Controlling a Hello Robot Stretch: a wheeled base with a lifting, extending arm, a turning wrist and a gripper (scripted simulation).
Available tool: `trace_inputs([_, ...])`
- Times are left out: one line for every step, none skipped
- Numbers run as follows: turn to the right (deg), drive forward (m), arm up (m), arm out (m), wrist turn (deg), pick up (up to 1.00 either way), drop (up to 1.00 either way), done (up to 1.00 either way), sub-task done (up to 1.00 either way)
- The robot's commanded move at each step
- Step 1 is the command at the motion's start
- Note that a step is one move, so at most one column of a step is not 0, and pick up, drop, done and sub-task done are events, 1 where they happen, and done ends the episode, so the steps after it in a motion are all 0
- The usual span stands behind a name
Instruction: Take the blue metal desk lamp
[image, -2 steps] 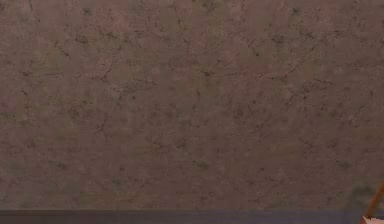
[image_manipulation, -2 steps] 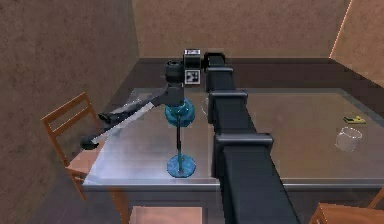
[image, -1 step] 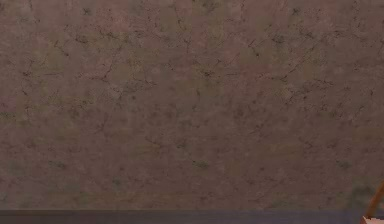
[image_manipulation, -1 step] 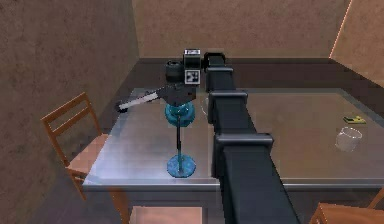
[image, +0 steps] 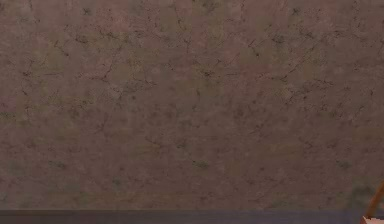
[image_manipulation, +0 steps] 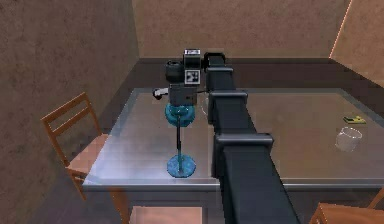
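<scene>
Your blue desk lamp (image_manipulation: 181, 167) stands just left of centre in the arm side view. Its round base rests on the bench (image_manipulation: 300, 130) near the front edge, and a thin stem rises to a blue head a little above mid-frame. The gripper (image_manipulation: 168, 90) sits right at that head, its dark body in the upper middle of the frame. You cannot tell from here how the fingers stand or whether they hold anything, since they are hidden at the lamp's head. The arm (image_manipulation: 238, 130) runs as a dark square bar from the bottom edge, right of centre, up across the bench to the gripper. The bench is a grey, glossy slab spanning most of the frame. At its right end you have a clear cup (image_manipulation: 348, 139), and just above it a small yellow-green object (image_manipulation: 353, 119) too small to name. A wooden chair (image_manipulation: 68, 128) stands at the bench's left end, and part of another chair (image_manipulation: 345, 212) shows in the lower right corner. Brown walls meet in a corner at the top. The forward view gives you a mottled brown wall (image: 190, 100) close ahead, with a dark strip (image: 150, 217) along the bottom edge.
</scene>
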Motion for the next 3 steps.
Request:
trace_inputs([0.0,0.00,-0.16,0.00,0.0,0.00,0.00,0.00,0.00])
trace_inputs([0.0,0.00,0.00,0.00,0.0,1.00,0.00,0.00,0.00])
trace_inputs([0.0,0.00,0.10,0.00,0.0,0.00,0.00,0.00,0.00])
